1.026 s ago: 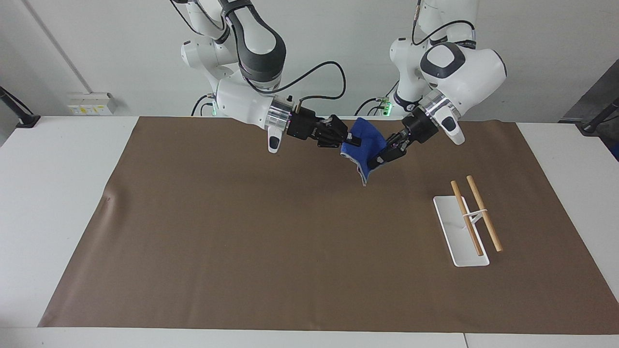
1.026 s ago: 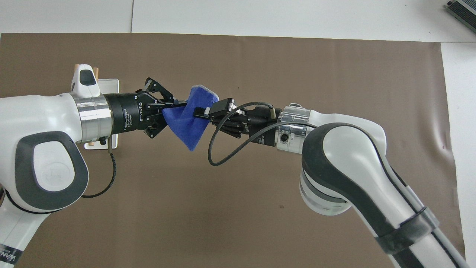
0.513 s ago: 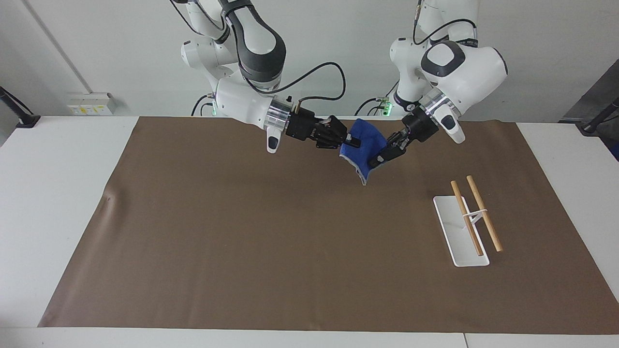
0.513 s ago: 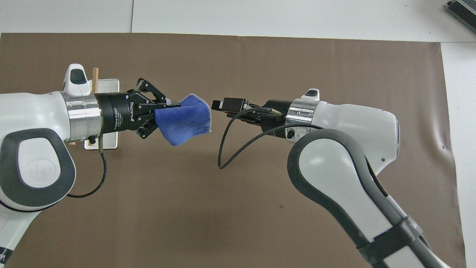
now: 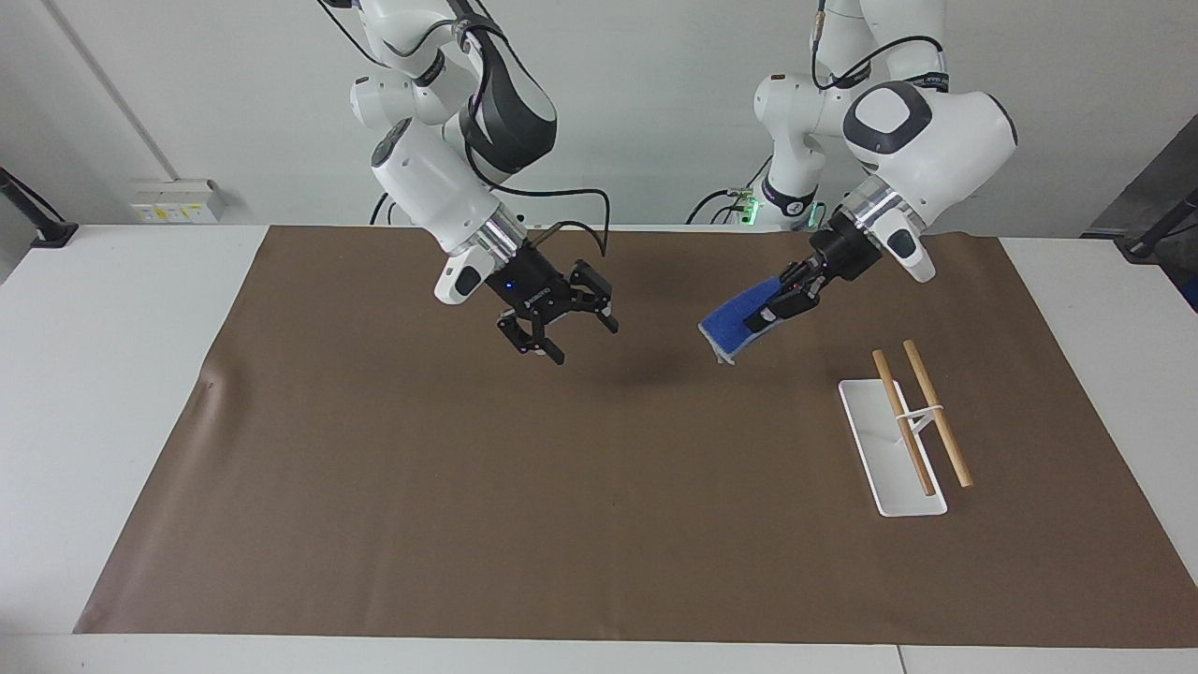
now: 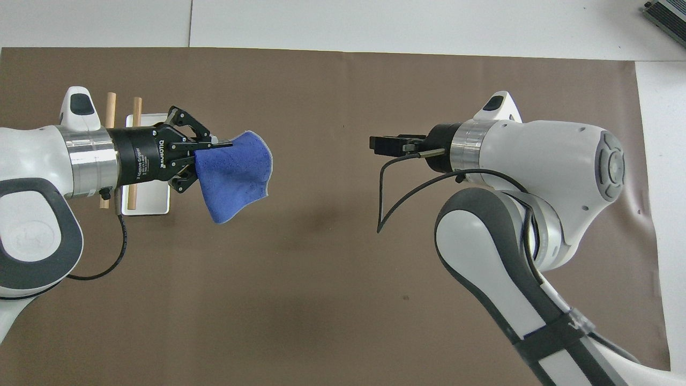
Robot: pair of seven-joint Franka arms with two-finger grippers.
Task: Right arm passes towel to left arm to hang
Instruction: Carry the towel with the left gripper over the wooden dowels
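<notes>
The blue towel [image 5: 732,329] hangs in the air over the brown mat, pinched at one edge by my left gripper [image 5: 769,314], which is shut on it. From overhead the towel [image 6: 236,174] droops from that left gripper [image 6: 217,147] just beside the rack. My right gripper [image 5: 587,344] hovers over the mat toward the right arm's end, open and empty, well apart from the towel. In the overhead view the right gripper [image 6: 378,145] shows edge-on.
The white-based rack [image 5: 894,473] with two wooden rods [image 5: 922,412] stands on the mat toward the left arm's end; from overhead the left wrist partly covers the rack [image 6: 147,201]. The brown mat [image 5: 562,524] covers most of the white table.
My right gripper opened, let go of the towel and drew back toward its own end, tilting downward. My left gripper carried the towel toward the rack.
</notes>
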